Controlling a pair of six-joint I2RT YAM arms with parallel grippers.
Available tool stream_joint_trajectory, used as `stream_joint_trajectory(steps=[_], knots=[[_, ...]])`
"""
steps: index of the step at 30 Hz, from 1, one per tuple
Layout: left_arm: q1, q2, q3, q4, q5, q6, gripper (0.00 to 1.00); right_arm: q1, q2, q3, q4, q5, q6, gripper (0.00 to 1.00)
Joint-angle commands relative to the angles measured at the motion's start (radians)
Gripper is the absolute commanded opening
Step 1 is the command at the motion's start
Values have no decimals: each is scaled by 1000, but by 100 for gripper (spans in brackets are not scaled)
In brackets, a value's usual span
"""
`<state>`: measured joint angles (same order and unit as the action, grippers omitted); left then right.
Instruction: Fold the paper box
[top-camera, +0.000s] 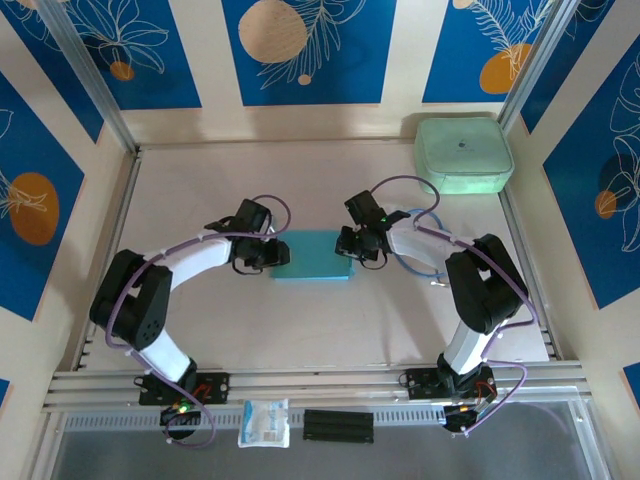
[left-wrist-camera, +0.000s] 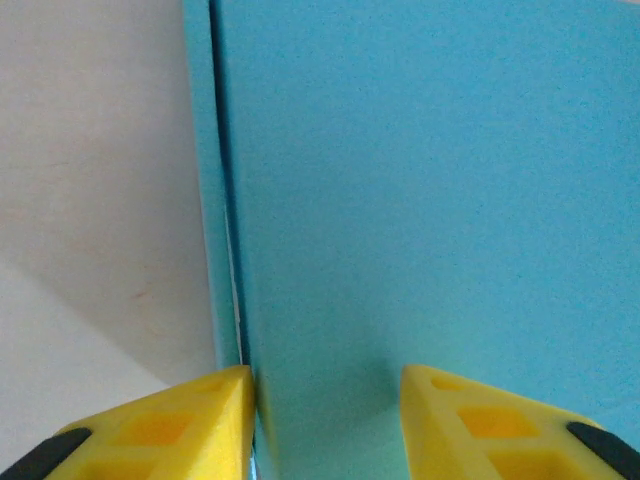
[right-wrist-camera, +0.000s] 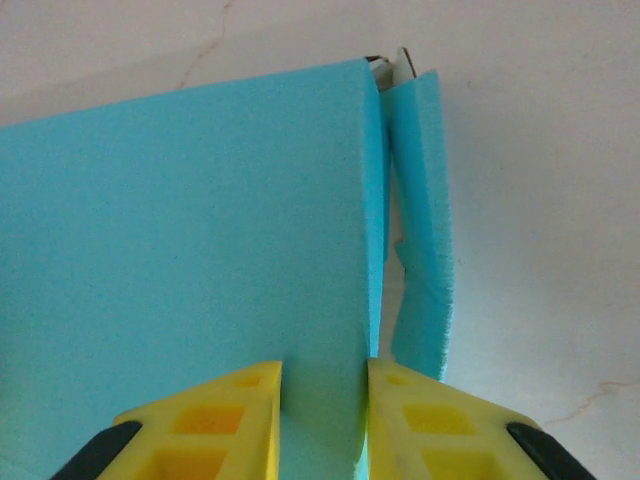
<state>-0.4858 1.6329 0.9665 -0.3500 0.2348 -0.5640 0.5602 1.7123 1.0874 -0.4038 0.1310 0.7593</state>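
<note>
Paper box (top-camera: 312, 257) seems pinched by right hand (right-wrist-camera: 322, 378); left hand (left-wrist-camera: 325, 382) spread.

The left arm (top-camera: 150, 290) bows out toward 9 o'clock and the right arm (top-camera: 480, 280) toward 3 o'clock, with both forearms angling inward. The left gripper (top-camera: 268, 252) points to 3 o'clock and the right gripper (top-camera: 350, 243) to 9 o'clock, facing each other and apart. The left jaws stand wide. The right jaws sit closer together; whether they clamp is unclear.

Bright, even, soft light leaves only faint shadows on the bench (top-camera: 330, 330) from above, a soft diagonal shadow edge crosses it in the left wrist view, and the box (right-wrist-camera: 180, 230) looks grainy close up.
</note>
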Motion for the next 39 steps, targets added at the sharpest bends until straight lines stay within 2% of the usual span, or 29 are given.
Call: stream_joint_trajectory(steps=[1, 4, 8, 11, 13, 16, 18, 21, 25, 27, 30, 33, 39], knots=[[-17, 26, -6, 11, -19, -2, 43, 27, 11, 62, -90, 94, -86, 27], [-20, 34, 4, -2, -34, 2, 43, 49, -4, 132, -188, 135, -119, 33], [-22, 39, 14, -4, -36, 1, 43, 73, -26, 201, -315, 267, -127, 47], [-23, 39, 22, -4, -35, 0, 43, 60, -37, 199, -362, 321, -99, 62], [-26, 41, 30, -9, -38, 1, 43, 35, -34, 182, -358, 292, -93, 70], [-30, 44, 39, -17, -38, 5, 43, -10, -18, 150, -303, 133, -99, 76], [-32, 47, 42, -20, -41, 6, 43, -26, -4, 125, -241, 13, -106, 74], [-34, 50, 41, -23, -50, 6, 43, -27, 39, 115, -186, -54, -95, 72], [-44, 57, 43, -47, -100, 24, 43, -31, 108, 104, -142, -57, -90, 65], [-55, 63, 44, -65, -145, 45, 43, -27, 134, 89, -110, -31, -100, 57], [-57, 59, 41, -67, -129, 48, 44, -19, 160, 74, -90, 12, -117, 45], [-58, 20, 42, -64, -113, 48, 49, -14, 170, 67, -86, 10, -128, 41], [-53, -70, 107, -143, -232, 98, 68, -11, 150, 69, -102, 30, -139, 40]])
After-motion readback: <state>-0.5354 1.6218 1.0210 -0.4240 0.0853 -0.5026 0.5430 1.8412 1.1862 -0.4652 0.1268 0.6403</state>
